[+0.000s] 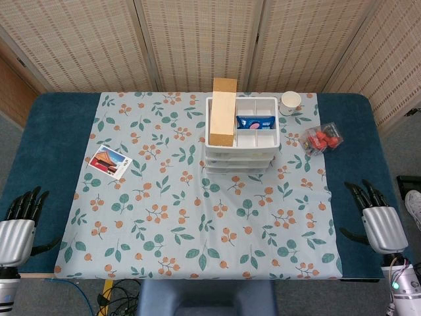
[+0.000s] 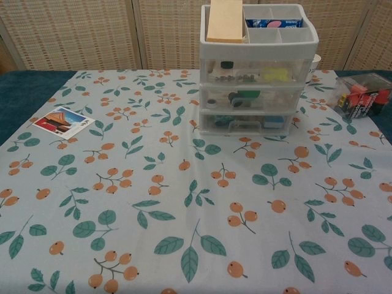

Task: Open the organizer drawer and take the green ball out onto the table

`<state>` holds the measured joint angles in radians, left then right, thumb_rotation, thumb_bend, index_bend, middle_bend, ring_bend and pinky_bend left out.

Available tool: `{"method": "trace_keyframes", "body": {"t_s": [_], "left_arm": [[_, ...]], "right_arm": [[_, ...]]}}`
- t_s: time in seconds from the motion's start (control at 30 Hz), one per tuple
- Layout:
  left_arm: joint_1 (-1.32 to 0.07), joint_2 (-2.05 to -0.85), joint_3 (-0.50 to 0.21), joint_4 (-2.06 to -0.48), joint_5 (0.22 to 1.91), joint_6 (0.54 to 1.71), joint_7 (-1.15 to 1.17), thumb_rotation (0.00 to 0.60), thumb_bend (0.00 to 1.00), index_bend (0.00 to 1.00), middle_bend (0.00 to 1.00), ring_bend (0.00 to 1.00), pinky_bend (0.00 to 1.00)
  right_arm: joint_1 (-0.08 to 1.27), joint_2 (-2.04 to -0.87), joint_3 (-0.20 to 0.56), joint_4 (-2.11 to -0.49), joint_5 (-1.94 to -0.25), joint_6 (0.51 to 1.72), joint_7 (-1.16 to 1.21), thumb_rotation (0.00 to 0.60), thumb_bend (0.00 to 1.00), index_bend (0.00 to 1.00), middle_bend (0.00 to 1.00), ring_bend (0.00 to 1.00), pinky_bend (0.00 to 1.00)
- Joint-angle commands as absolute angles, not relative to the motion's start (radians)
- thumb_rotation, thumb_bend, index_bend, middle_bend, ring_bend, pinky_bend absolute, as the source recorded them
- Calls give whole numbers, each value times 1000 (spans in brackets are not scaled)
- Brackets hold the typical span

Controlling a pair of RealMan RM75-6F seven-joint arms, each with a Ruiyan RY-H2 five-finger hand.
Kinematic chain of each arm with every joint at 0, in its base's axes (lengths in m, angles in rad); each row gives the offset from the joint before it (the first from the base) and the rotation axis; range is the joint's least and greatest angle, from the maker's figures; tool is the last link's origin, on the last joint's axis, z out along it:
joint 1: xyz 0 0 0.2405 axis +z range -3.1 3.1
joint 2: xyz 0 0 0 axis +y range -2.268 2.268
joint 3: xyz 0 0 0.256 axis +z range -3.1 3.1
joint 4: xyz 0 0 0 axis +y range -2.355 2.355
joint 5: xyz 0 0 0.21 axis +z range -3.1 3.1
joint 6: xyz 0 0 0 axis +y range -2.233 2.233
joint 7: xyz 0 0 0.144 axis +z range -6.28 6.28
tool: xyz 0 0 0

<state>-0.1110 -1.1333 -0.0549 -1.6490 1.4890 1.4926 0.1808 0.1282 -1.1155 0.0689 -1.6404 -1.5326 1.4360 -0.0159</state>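
Observation:
The white organizer (image 1: 241,157) (image 2: 257,46) stands at the back centre of the floral cloth, its three clear drawers all pushed in. Through the front of the middle drawer (image 2: 251,98) I see something green (image 2: 247,95); its shape is unclear. My left hand (image 1: 18,224) lies at the table's near left edge, fingers spread, holding nothing. My right hand (image 1: 377,220) lies at the near right edge, also spread and holding nothing. Both hands are far from the organizer, and neither shows in the chest view.
A wooden block (image 1: 223,120) and a blue packet (image 1: 255,122) sit in the organizer's top tray. Behind it to the right stands a paper cup (image 1: 290,102), with a clear box of red pieces (image 1: 320,139) further right. A picture card (image 1: 110,162) lies at the left.

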Motion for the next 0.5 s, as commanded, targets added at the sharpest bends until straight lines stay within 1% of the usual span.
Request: {"method": "trace_keyframes", "body": {"t_s": [0.03, 0.13, 0.23, 0.33, 0.4, 0.5], "left_arm": [[-109, -1130, -54, -1650, 1496, 1500, 177, 600, 0, 33, 0, 20, 89], [-105, -1129, -54, -1650, 1500, 1507, 170, 600, 0, 33, 0, 20, 88], [-104, -1127, -51, -1649, 1501, 1508, 165, 600, 0, 33, 0, 20, 88], [-102, -1126, -49, -1648, 1502, 1507, 159, 600, 0, 33, 0, 20, 88], [-100, -1127, -49, -1646, 1501, 1509, 153, 600, 0, 34, 0, 20, 88], [-97, -1125, -47, -1641, 1500, 1509, 146, 600, 0, 34, 0, 20, 88]], "right_arm": [[149, -1114, 73, -1658, -1551, 1421, -12, 600, 0, 52, 219, 165, 203], [177, -1115, 80, -1687, -1549, 1384, -15, 600, 0, 52, 289, 306, 373], [216, -1112, 84, -1729, -1530, 1312, -20, 600, 1, 52, 386, 487, 588], [257, -1120, 92, -1755, -1506, 1244, -14, 600, 7, 54, 469, 595, 690], [292, -1149, 104, -1755, -1494, 1200, 8, 600, 30, 65, 593, 703, 784], [339, -1200, 126, -1741, -1459, 1141, 57, 600, 75, 79, 744, 811, 869]]}}
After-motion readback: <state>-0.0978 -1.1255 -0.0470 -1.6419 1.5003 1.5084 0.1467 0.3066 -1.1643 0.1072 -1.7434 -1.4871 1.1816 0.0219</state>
